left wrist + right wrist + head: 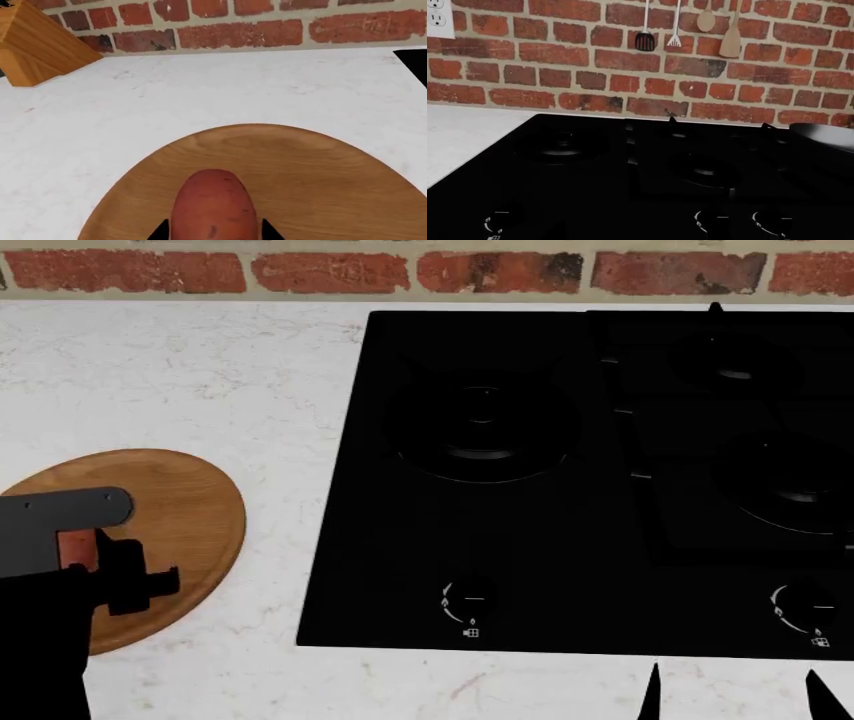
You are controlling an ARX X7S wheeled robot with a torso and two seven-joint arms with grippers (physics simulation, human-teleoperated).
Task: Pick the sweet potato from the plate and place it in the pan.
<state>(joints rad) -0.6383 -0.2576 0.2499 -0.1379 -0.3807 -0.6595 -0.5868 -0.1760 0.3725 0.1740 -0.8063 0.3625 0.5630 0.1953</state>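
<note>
Left gripper (213, 231) is lowered over the plate (187, 520) at the bench's left edge, its spread tips flanking the sweet potato (213, 207) (reddish-orange, smooth, oval) lying on the wood; right gripper (731, 695) hovers open at the cooktop's (534, 490) front edge; pan (827, 137) rim barely visible.

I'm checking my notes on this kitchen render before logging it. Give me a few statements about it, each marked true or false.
1. The sweet potato lies on the plate. True.
2. The left gripper has its jaws on either side of the sweet potato. True.
3. The plate sits on the black stove. False: it sits on the white counter, to the stove's left.
4. The sweet potato is already in the pan. False: it is on the plate.
5. Utensils hang on the brick wall. True.
</note>
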